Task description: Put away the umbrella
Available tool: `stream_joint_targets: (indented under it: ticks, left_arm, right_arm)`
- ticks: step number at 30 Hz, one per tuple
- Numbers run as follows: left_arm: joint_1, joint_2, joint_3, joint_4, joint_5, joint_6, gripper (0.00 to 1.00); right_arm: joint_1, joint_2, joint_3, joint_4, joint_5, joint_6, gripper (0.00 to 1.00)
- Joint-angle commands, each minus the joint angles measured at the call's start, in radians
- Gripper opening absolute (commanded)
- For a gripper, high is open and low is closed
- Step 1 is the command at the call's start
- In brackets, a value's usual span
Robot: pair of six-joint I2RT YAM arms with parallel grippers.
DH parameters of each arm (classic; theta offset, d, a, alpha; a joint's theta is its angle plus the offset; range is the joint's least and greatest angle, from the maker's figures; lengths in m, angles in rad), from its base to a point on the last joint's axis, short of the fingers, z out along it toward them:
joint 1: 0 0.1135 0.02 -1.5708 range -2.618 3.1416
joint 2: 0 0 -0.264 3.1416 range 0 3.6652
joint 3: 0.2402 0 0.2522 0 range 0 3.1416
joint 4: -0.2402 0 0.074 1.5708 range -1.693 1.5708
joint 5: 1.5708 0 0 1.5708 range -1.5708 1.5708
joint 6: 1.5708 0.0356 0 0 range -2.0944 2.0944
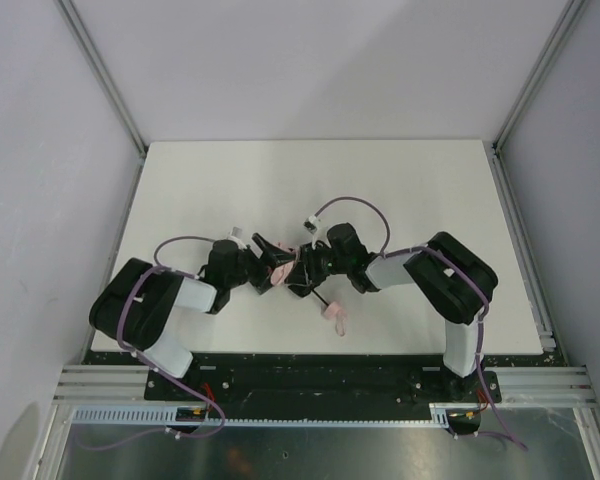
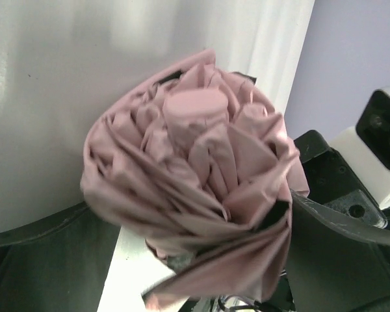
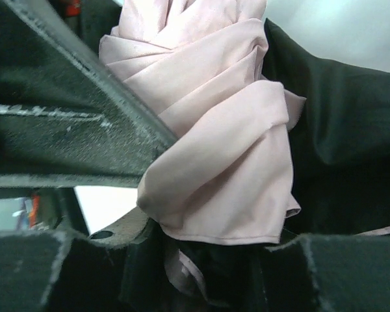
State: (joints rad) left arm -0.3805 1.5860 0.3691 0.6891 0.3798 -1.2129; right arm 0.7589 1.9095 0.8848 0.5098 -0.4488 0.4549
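Note:
The umbrella point(image 1: 280, 271) is a bundle of pale pink fabric held just above the white table, between my two grippers at the table's middle front. Its black shaft runs down-right to the pink handle point(image 1: 334, 312) and strap, near the front edge. My left gripper point(image 1: 264, 270) is open around the folded canopy; the left wrist view shows the canopy point(image 2: 201, 169) end-on, filling the gap between both fingers point(image 2: 341, 253). My right gripper point(image 1: 302, 268) is shut on the same fabric from the right. In the right wrist view the fabric point(image 3: 214, 143) is pinched between dark fingers point(image 3: 71, 123).
The white table point(image 1: 320, 180) is walled by grey panels with aluminium posts point(image 1: 100, 70) at the back corners. Purple cables point(image 1: 355, 203) loop over both arms. The right arm's white wrist camera point(image 2: 385, 140) sits close to the left gripper. The table's front edge lies just below the handle.

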Motion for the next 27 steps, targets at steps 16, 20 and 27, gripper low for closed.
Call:
stream_joint_targets:
  ticks: [16,20,27]
  left_arm:
    - [-0.002,0.046,-0.026,-0.158,-0.090,0.098,0.45]
    - [-0.001,0.025,-0.031,-0.142,-0.087,0.105,0.08]
    - [-0.001,-0.033,-0.063,0.039,-0.011,0.127,0.00]
  right_arm:
    - [-0.041,0.043,-0.043,0.173,-0.312,0.222,0.00]
    - [-0.007,-0.026,-0.004,-0.088,-0.175,0.082,0.03]
    - [0.032,-0.261,0.019,-0.433,0.032,0.098,0.53]
